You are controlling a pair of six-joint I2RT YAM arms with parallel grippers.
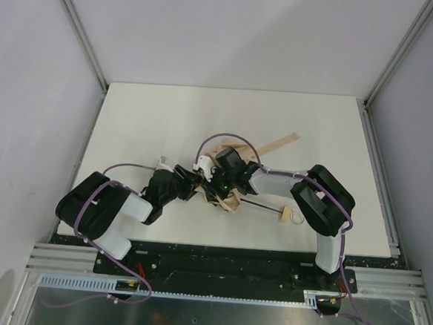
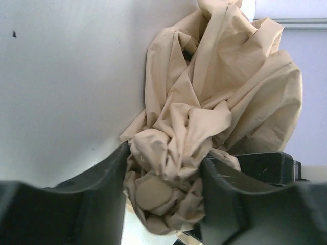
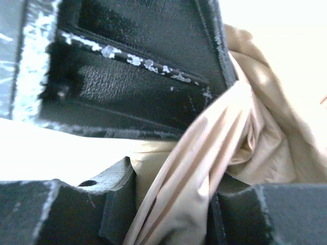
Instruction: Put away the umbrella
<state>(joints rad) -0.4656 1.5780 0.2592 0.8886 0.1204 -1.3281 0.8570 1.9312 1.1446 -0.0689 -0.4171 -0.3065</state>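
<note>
The umbrella (image 1: 231,201) lies crumpled at the middle of the white table (image 1: 145,120), mostly hidden under both grippers. Its thin black shaft (image 1: 262,206) runs right to the small tan handle (image 1: 286,214), and a tan strip (image 1: 277,143) points to the back right. In the left wrist view, my left gripper (image 2: 163,173) is closing on a bunched wad of the tan fabric (image 2: 219,92), with both fingers pressed against it. My right gripper (image 3: 173,204) is shut on a taut fold of the same fabric (image 3: 204,168). The two grippers meet over the canopy, left (image 1: 199,182) and right (image 1: 224,176).
The table is bounded by metal frame posts (image 1: 84,34) at the back corners and grey walls on both sides. The left gripper's black body (image 3: 133,61) fills the top of the right wrist view, very close.
</note>
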